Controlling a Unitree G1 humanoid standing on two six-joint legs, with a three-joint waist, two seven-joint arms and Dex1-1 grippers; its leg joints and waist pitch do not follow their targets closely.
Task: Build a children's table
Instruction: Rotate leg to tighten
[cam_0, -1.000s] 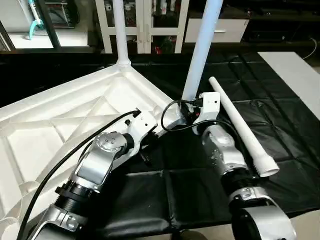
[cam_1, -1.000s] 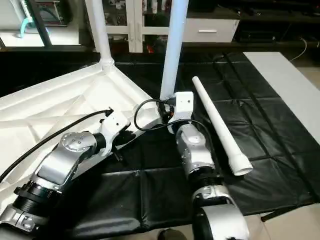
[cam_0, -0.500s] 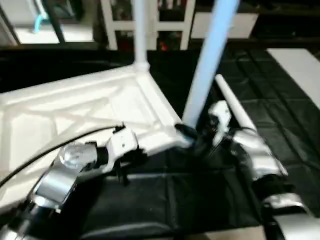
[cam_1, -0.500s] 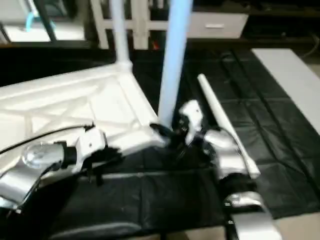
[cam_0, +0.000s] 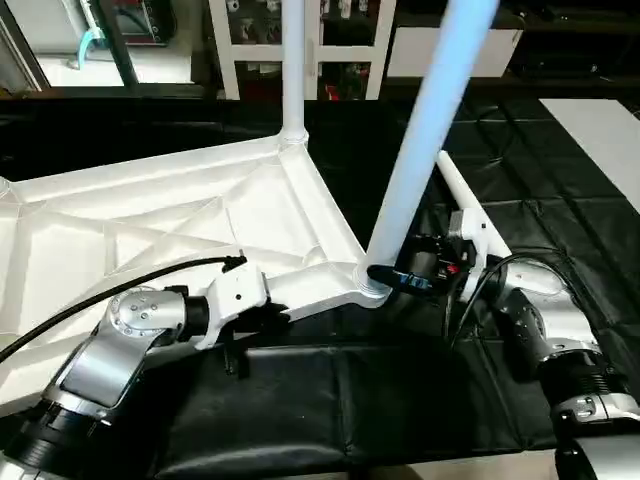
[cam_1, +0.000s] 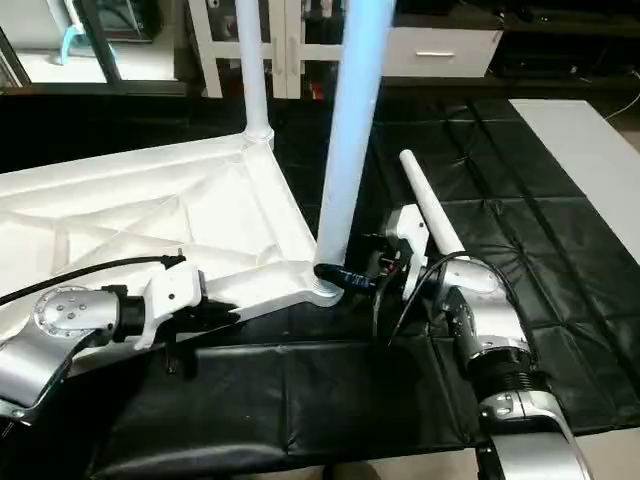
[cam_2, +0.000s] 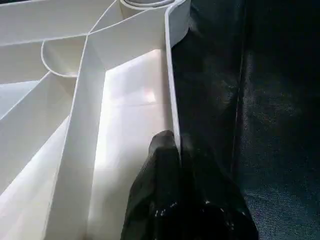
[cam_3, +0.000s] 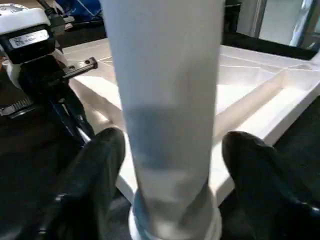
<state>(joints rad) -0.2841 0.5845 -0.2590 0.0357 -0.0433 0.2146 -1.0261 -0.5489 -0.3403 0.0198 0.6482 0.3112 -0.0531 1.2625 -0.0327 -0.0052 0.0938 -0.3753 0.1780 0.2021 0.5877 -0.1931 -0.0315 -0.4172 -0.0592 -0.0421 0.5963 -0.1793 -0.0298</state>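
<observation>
The children's table top (cam_0: 150, 230) lies upside down on the black mat, ribs facing up. One white leg (cam_0: 293, 70) stands upright in the far corner socket. A second leg (cam_0: 425, 140) stands in the near corner socket (cam_0: 372, 290). My right gripper (cam_0: 388, 276) is open, with a black finger (cam_3: 95, 170) on each side of that leg's base. A third leg (cam_0: 462, 195) lies on the mat behind my right wrist. My left gripper (cam_0: 262, 315) is shut on the top's near rim (cam_2: 172, 100), which runs between its fingers (cam_2: 160, 185).
The black mat (cam_0: 330, 400) covers the floor in front and to the right. A white glass-door cabinet (cam_0: 340, 40) stands at the back. A pale floor panel (cam_0: 600, 130) lies at the far right. My left arm's black cable (cam_0: 100, 300) trails over the top.
The camera has shifted. My right arm has swung out to the right of the near leg, and its fingers have opened wider around the leg's base. The left gripper still holds the rim.
</observation>
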